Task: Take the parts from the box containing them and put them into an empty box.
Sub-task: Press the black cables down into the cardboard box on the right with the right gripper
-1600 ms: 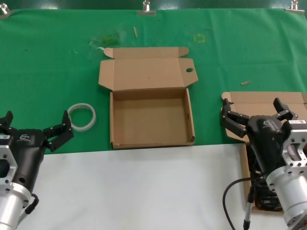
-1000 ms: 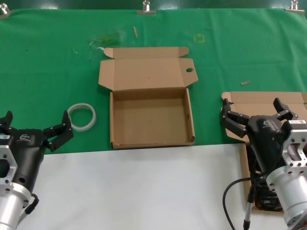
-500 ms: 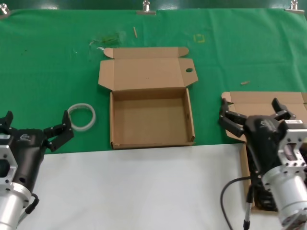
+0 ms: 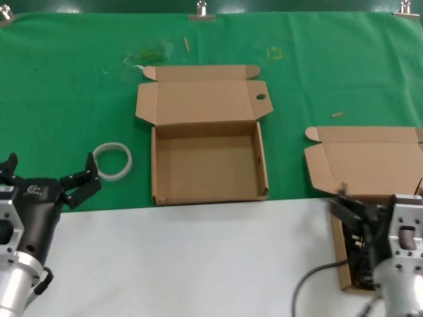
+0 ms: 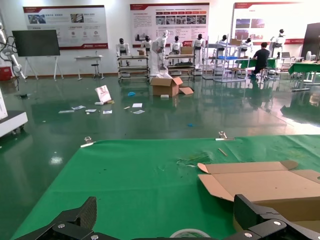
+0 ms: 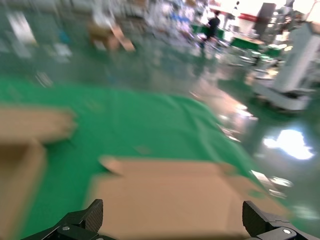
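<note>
The empty box [image 4: 208, 165] lies open mid-table, with an oval hole [image 4: 261, 97] in its lid flap. The box containing the parts [image 4: 370, 162] lies at the right edge, lid open, with a plain ear flap [image 4: 310, 134]. The black cords [image 4: 357, 259] show in its tray, mostly hidden behind my right gripper [image 4: 377, 205]. That gripper is open and empty, low over the tray's far part. In the right wrist view its open jaws [image 6: 172, 220] face the blurred lid [image 6: 165, 195]. My left gripper [image 4: 46, 173] is open and idle at the near left; its wrist view [image 5: 167, 217] shows it open.
A white tape ring [image 4: 112, 160] lies on the green cloth between my left gripper and the empty box; it also shows in the left wrist view [image 5: 190, 233]. White table surface [image 4: 198, 264] runs along the near side. Small scraps lie at the far edge.
My right gripper has drawn back toward me and down, uncovering the right box's lid. The left arm and both boxes have not moved.
</note>
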Robot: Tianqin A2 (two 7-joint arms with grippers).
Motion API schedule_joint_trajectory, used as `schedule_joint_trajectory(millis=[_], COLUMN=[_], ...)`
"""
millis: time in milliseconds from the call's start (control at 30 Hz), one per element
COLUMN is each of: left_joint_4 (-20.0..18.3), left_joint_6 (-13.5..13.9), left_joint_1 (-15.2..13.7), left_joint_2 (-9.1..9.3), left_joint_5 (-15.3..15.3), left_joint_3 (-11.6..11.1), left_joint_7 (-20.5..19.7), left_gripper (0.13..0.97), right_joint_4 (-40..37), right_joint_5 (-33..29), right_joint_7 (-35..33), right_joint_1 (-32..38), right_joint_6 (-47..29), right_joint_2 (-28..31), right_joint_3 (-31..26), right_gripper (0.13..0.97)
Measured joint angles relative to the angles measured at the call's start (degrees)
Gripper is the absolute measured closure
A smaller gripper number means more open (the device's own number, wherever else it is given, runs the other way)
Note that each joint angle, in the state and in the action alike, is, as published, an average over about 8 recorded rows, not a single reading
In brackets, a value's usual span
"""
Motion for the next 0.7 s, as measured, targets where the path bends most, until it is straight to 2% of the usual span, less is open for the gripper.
schedule_joint_trajectory(millis=[233,500,700], left_joint_4=[0.00,0.00,0.00], left_joint_6=[0.00,0.00,0.00], left_joint_1=[0.00,0.00,0.00], left_joint_2=[0.00,0.00,0.00], left_joint_5=[0.01,0.01,0.01], left_joint_3=[0.00,0.00,0.00], left_joint_7=[0.00,0.00,-0.03], left_gripper=[0.132,0.132,0.132], right_joint_4=[1.39,-0.46,-3.10], right_joint_5=[3.58,9.60,17.44], right_joint_7=[-18.65,-39.55,-55.40], right_joint_1=[-1.58,2.00,6.12], right_joint_6=[11.04,16.57,20.32], right_joint_2=[0.00,0.00,-0.02], right_joint_3=[4.88,9.85,11.40], right_gripper=[0.129,0.129,0.129])
